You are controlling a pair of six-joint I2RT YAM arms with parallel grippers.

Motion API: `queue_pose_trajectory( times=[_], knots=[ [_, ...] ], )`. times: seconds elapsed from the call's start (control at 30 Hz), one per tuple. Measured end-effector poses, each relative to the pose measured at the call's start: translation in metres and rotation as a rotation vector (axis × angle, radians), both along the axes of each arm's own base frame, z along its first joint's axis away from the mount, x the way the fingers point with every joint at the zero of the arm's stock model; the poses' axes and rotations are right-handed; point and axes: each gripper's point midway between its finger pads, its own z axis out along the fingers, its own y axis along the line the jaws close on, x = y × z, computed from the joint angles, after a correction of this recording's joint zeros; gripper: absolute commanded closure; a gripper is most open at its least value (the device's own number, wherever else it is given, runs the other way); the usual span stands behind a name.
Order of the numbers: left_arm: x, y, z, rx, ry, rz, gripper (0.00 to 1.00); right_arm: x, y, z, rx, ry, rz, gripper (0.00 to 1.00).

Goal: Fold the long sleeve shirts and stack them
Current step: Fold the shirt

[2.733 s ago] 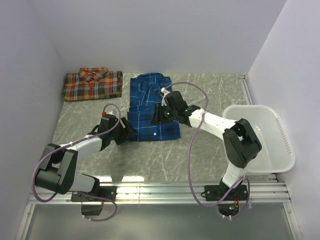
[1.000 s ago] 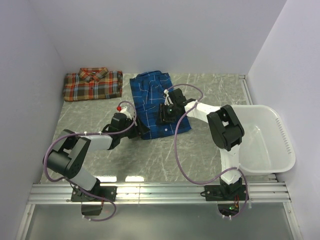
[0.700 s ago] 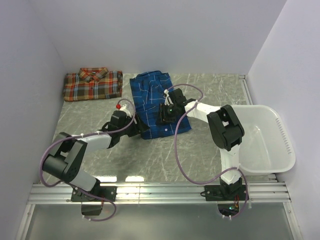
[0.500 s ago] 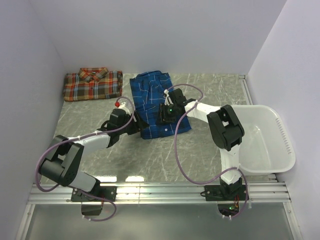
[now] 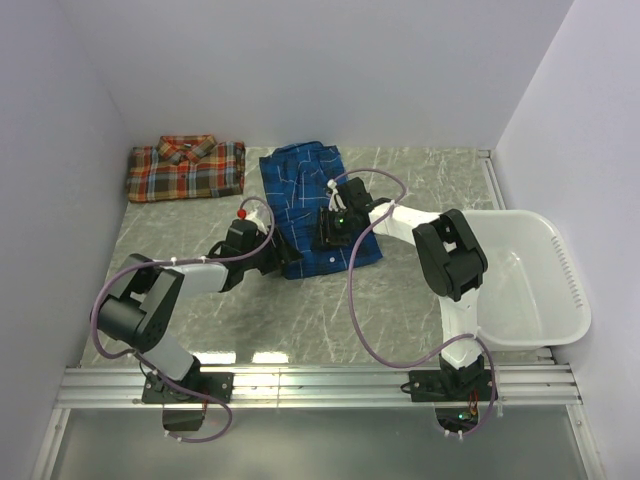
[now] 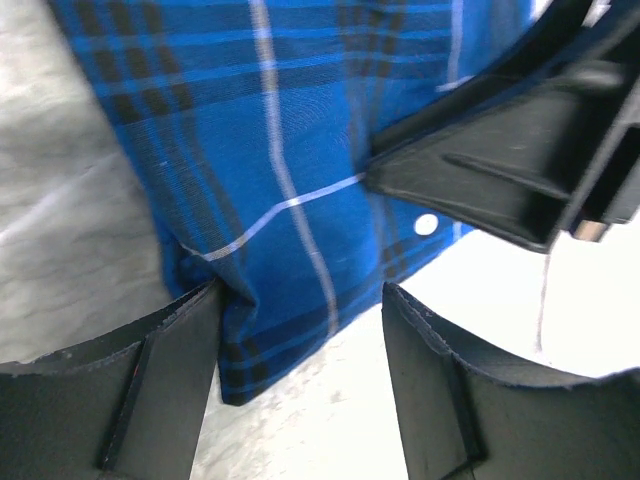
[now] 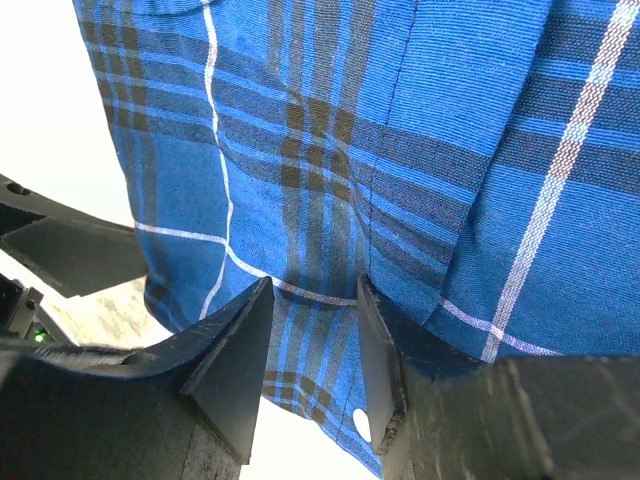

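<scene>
The royal blue plaid shirt (image 5: 308, 210) lies folded at the middle of the table, slightly skewed. The red-orange plaid shirt (image 5: 186, 168) lies folded at the back left, apart from both arms. My left gripper (image 5: 280, 262) is open at the blue shirt's near left corner (image 6: 250, 300); its left finger (image 6: 150, 390) touches the cloth edge, and the shirt's corner lies in the gap (image 6: 300, 335). My right gripper (image 5: 330, 232) rests on top of the blue shirt's near half, jaws apart with flat cloth (image 7: 400, 150) between them (image 7: 312, 300).
A white plastic basket (image 5: 560, 270) stands at the right edge. Walls close in the back and both sides. My right gripper's black body (image 6: 500, 170) sits close beside my left gripper. A metal rail (image 5: 320, 380) runs along the near edge.
The blue shirt has been skewed, its near end now further right. The left gripper has come in to its near left corner and barely shifts since. The right gripper has come down and now holds still.
</scene>
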Motion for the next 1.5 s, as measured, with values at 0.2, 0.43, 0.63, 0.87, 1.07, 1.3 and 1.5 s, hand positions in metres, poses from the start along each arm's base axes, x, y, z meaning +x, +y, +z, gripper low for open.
queue_pose_trajectory(
  times=[0.2,0.43,0.63,0.87,1.07,1.3,1.5],
  knots=[
    [-0.001,-0.007,0.007,-0.036,-0.012,-0.026,0.31,0.0,0.0,0.0,0.004,0.002,0.001,0.53],
    [-0.01,0.005,-0.007,0.006,0.074,0.029,0.31,0.0,0.0,0.0,0.006,0.002,0.002,0.53],
    [-0.013,0.004,-0.002,-0.007,0.085,0.031,0.31,0.0,0.0,0.0,0.006,0.003,0.002,0.53],
    [-0.016,-0.002,-0.006,-0.031,0.097,-0.005,0.31,0.0,0.0,0.0,0.009,0.004,0.003,0.53],
    [-0.015,-0.004,-0.004,-0.035,0.085,-0.019,0.31,0.0,0.0,0.0,0.011,0.006,0.003,0.53],
    [-0.017,-0.006,-0.003,-0.03,0.08,-0.049,0.37,0.0,0.0,0.0,0.012,0.007,0.003,0.53],
    [-0.027,-0.007,-0.011,-0.009,0.155,-0.085,0.43,0.0,-0.001,0.0,0.011,0.01,0.003,0.53]
  ],
)
